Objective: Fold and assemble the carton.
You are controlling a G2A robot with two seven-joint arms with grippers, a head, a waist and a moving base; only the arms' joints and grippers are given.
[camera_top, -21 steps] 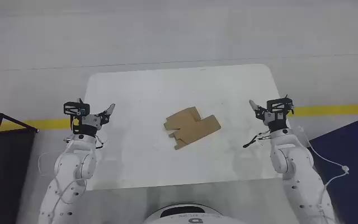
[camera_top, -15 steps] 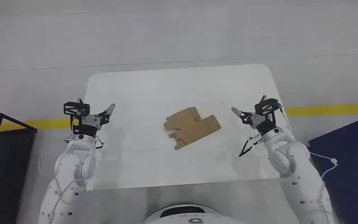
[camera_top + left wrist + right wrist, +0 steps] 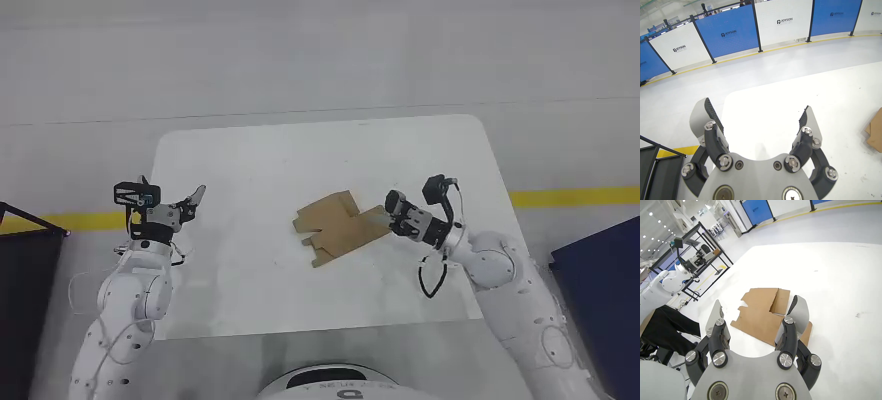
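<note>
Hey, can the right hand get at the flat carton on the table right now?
Probably yes. The right hand is open right at the edge of the carton, and nothing on the table lies between them.

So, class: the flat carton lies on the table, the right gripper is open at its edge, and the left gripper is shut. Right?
No: the left gripper is open, not shut, as the left wrist view shows. The flat carton and the open right gripper at its edge are as stated.
</note>
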